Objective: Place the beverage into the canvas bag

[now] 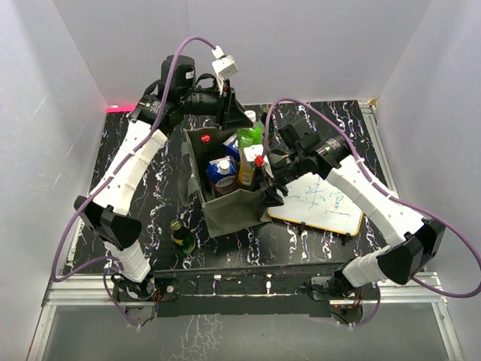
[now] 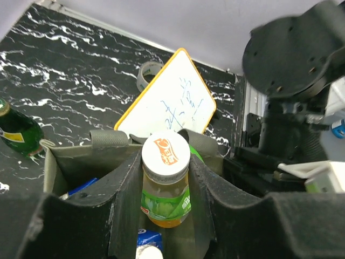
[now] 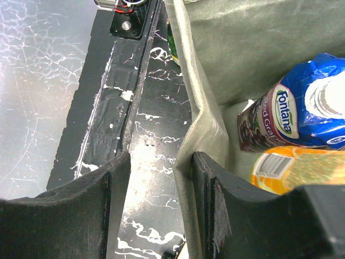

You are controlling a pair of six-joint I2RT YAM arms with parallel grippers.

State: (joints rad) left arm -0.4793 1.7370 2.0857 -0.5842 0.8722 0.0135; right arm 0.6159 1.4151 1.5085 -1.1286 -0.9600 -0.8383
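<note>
The canvas bag (image 1: 237,212) stands open in the middle of the table. My left gripper (image 1: 242,124) is over its far rim, shut on a juice bottle (image 1: 249,137) with a green label. In the left wrist view the fingers (image 2: 124,194) press both sides of the bottle (image 2: 164,208) just below its white cap, over the bag's inside (image 2: 81,162). My right gripper (image 1: 267,192) is open at the bag's right wall. In the right wrist view it (image 3: 159,162) straddles the olive rim (image 3: 197,129), one finger inside, one outside.
Inside the bag are a blue Fontana carton (image 1: 220,174) (image 3: 291,113) and an orange bottle (image 1: 246,170) (image 3: 291,170). A green glass bottle (image 1: 180,238) stands on the table left of the bag. A framed whiteboard (image 1: 319,201) lies to the right. A tape roll (image 2: 148,73) lies beyond.
</note>
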